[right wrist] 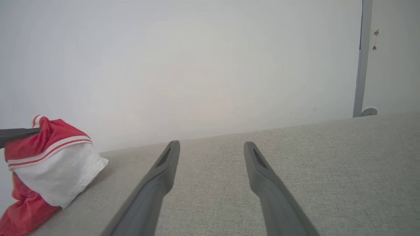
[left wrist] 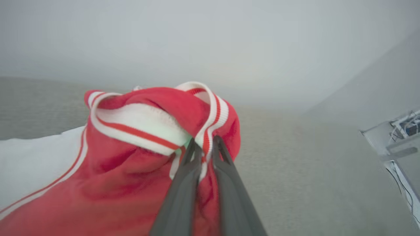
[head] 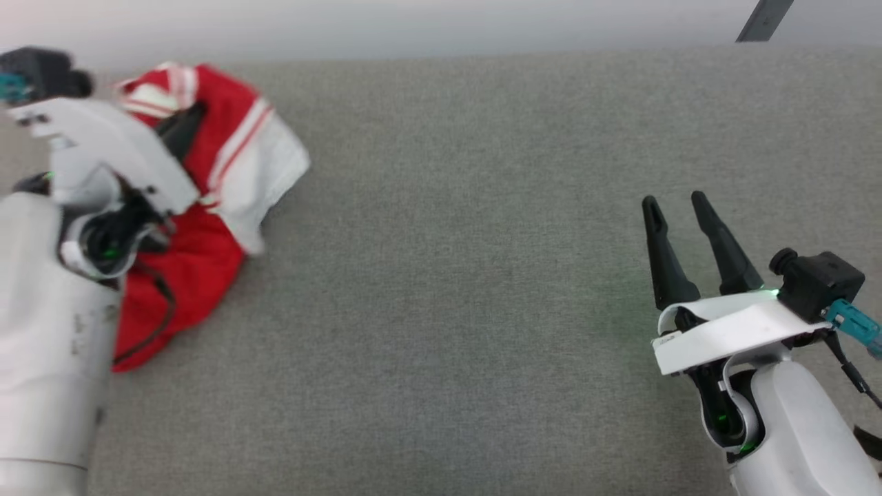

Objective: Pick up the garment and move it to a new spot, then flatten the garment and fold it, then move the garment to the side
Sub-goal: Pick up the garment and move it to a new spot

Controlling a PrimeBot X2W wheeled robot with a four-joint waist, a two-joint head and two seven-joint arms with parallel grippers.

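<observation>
The left end effector (left wrist: 206, 144), the farther one, is pinching the striped trim atop the garment (head: 200, 262), which is hanging from it at the bench's (head: 448, 275) left side, while the right end effector (head: 675, 202) is hovering wide open over the bench's right side.

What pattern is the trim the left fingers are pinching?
White ribbed trim with thin red stripes, on the red garment; clearest in the left wrist view.
</observation>
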